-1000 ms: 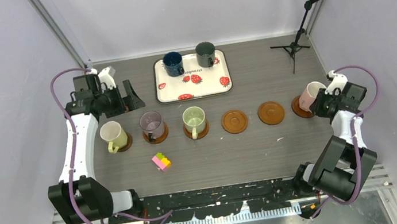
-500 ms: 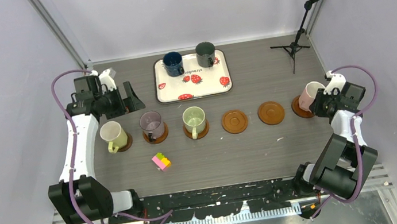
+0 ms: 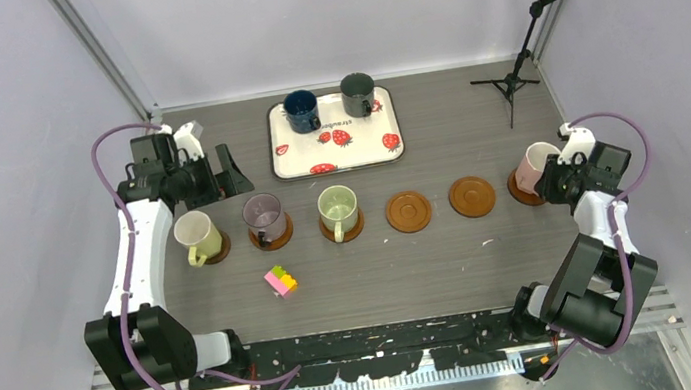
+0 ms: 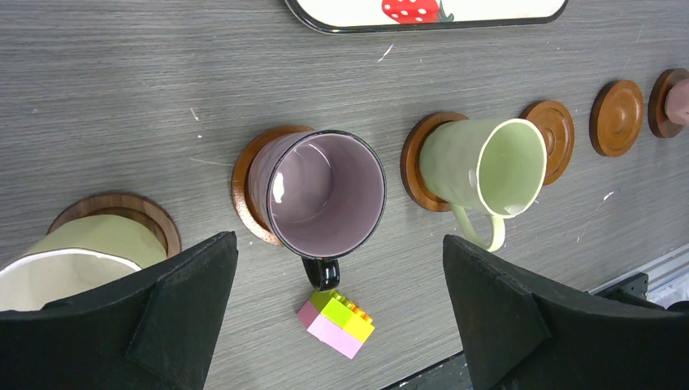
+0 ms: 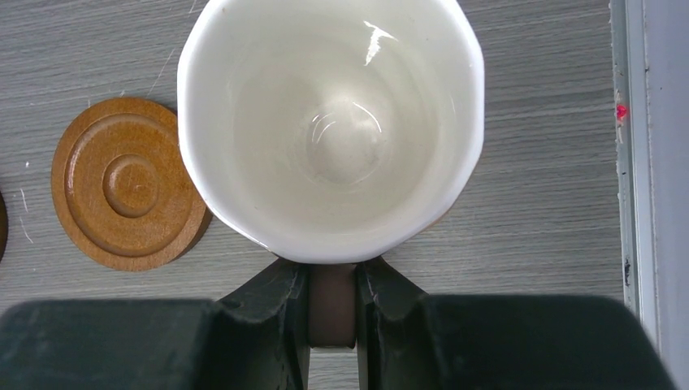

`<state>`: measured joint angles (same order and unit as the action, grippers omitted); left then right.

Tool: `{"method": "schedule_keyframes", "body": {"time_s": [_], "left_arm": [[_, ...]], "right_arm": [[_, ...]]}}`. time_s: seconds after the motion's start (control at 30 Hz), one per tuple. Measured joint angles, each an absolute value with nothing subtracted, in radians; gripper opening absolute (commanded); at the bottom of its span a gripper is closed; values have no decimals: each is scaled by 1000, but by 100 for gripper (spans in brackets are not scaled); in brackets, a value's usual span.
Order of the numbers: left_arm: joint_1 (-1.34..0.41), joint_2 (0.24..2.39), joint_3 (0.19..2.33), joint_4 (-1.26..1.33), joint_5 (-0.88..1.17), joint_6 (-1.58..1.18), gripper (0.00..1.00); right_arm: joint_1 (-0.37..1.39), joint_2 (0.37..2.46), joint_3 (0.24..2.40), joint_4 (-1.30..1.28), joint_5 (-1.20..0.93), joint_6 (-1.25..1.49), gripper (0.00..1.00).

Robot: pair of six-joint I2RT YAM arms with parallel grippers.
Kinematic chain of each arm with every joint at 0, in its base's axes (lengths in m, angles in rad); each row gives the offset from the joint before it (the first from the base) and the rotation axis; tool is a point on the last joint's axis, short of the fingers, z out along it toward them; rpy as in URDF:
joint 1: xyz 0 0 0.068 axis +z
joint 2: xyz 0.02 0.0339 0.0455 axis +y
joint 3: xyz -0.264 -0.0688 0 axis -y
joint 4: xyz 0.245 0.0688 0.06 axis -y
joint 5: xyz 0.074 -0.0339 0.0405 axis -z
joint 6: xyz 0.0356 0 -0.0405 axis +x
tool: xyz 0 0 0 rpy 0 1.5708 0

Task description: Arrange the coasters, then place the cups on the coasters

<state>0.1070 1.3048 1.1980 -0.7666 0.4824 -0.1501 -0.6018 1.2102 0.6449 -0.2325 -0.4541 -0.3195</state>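
Clamped by its handle between the clenched fingers of the right gripper [image 5: 331,280]: the pink cup [image 3: 532,168], mouth up, white inside, over the rightmost coaster [image 3: 520,196] at 3 o'clock on the table. Resting there or held just above, impossible to tell.

Toward 9 o'clock from there, in one row: a bare coaster [image 3: 472,195], a second bare coaster [image 3: 408,212], then the pale green cup [image 3: 337,205], the purple-grey cup [image 3: 263,213] and the cream-yellow cup [image 3: 196,237], each on a coaster of its own.

At 12 o'clock, on the strawberry-print tray [image 3: 356,153]: the dark blue cup [image 3: 301,111] and the dark grey-green cup [image 3: 358,95], side by side along the far rim.

At 6 o'clock of the purple-grey cup, near its handle: a pink-yellow-green block toy [image 3: 281,280].

At 10 o'clock, beyond the cream-yellow cup: the left gripper [image 3: 220,171], jaws spread wide, grasping nothing.

Underneath everything, a grey wood-grain table [image 3: 431,264] with small pale scratches. Near 2 o'clock, a black tripod stand [image 3: 508,83]. All around, plain pale lavender walls [image 3: 328,16], with metal frame posts [image 3: 101,56] at the far corners.
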Motion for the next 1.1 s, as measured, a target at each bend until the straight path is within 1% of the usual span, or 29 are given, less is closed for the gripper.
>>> {"method": "schedule_keyframes", "body": {"time_s": [0.13,0.2,0.4,0.5,0.57,0.67,0.73,0.87,0.97,1.1], "left_arm": [[107,1305,1198,-767,483,-150,100],[107,1305,1198,-767,483,-150,100],[107,1305,1198,-767,483,-150,100],[107,1305,1198,-767,483,-150,100],[107,1305,1196,-766,483,-150,100],[107,1305,1193,-766,483,-150,100],[107,1305,1193,-766,483,-150,100],[107,1305,1192,-765,483,-150,100],[107,1305,1192,-765,483,-150,100],[107,1305,1192,-766,483,-150,100]], "right_arm": [[-601,1204,642,-237,-450,-331,1],[-599,1197,641,-246,-446,-339,3],[-597,1186,641,-268,-443,-350,18],[-597,1184,641,-273,-442,-354,27],[-597,1184,641,-274,-440,-353,35],[-597,1184,642,-278,-439,-352,51],[-597,1184,643,-282,-436,-352,56],[-597,1179,645,-292,-434,-357,63],[-597,1172,648,-303,-433,-358,70],[-597,1166,662,-334,-432,-368,72]]}}
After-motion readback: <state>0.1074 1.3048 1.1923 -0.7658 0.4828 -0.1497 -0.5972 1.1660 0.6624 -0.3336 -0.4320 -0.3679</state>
